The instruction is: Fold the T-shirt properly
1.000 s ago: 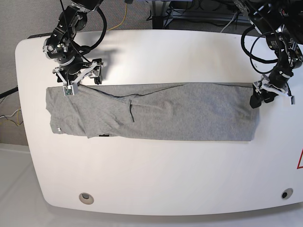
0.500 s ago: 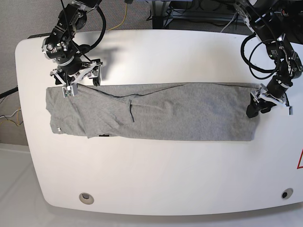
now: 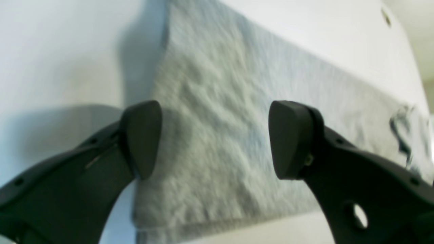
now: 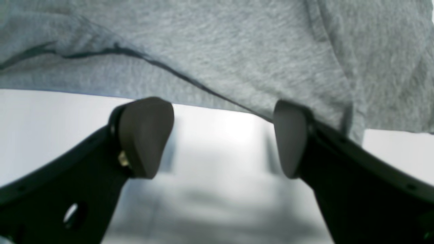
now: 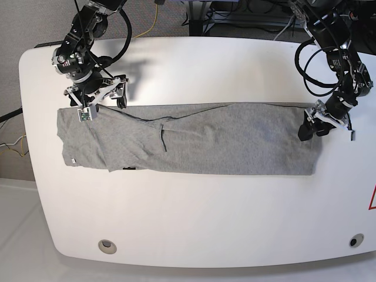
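Observation:
The heather-grey T-shirt (image 5: 205, 141) lies flat on the white table (image 5: 194, 217) as a long strip running left to right, with a small white tag (image 5: 71, 160) near its left end. No letters show. My left gripper (image 5: 311, 130) is open at the shirt's right end. In the left wrist view (image 3: 217, 139) its fingers straddle the cloth's (image 3: 217, 101) end edge. My right gripper (image 5: 104, 101) is open at the shirt's upper left edge. In the right wrist view (image 4: 217, 139) bare table shows between its fingers, and the shirt's edge (image 4: 237, 51) lies just beyond.
Two round holes (image 5: 106, 245) (image 5: 356, 241) sit near the table's front edge. A red sticker (image 5: 372, 198) is at the right edge. Cables (image 5: 150, 26) and equipment lie behind the table. A small black label (image 5: 129, 169) shows at the shirt's lower left edge.
My left gripper has moved left and slightly down, onto the shirt's right end. My right gripper has hardly moved. The shirt lies as before.

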`<act>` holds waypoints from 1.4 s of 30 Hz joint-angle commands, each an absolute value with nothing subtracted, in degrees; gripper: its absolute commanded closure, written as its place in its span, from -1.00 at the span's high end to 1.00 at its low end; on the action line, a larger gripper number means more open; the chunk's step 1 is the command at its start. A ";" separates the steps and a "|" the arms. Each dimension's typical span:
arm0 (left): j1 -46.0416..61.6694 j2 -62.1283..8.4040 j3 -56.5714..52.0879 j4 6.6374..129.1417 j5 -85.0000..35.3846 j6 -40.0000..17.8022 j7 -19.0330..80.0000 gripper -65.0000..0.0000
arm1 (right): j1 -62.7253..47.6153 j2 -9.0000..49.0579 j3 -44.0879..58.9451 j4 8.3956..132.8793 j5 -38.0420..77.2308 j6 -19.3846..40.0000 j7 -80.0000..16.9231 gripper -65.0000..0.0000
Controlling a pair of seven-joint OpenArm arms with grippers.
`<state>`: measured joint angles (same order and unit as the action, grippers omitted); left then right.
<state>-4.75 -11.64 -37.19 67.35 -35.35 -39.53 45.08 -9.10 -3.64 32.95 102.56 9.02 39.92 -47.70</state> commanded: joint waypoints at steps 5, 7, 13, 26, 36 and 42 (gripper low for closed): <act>-5.33 -11.24 -38.70 67.35 -36.23 -40.00 46.34 0.15 | -7.95 -3.20 33.01 103.34 8.80 40.00 -46.12 0.46; -5.27 -11.18 -38.81 67.21 -36.23 -40.00 46.52 -0.09 | -7.91 -3.20 33.06 103.22 8.69 40.00 -46.10 0.46; -5.58 -11.30 -38.30 65.50 -35.64 -40.00 46.31 -1.00 | -8.27 -3.19 32.91 103.38 9.58 40.00 -46.52 0.46; -6.21 -12.47 -36.95 64.57 -35.28 -40.00 43.87 -0.69 | -7.96 -3.10 32.86 103.09 9.33 40.00 -46.46 0.47; -6.07 -13.00 -31.25 64.52 -34.43 -40.00 43.39 0.05 | -8.00 -3.14 32.66 102.89 9.82 40.00 -46.66 0.48; -6.33 -13.32 -27.39 64.18 -33.85 -40.00 44.51 0.26 | -8.02 -3.15 32.54 102.63 9.88 40.00 -46.82 0.47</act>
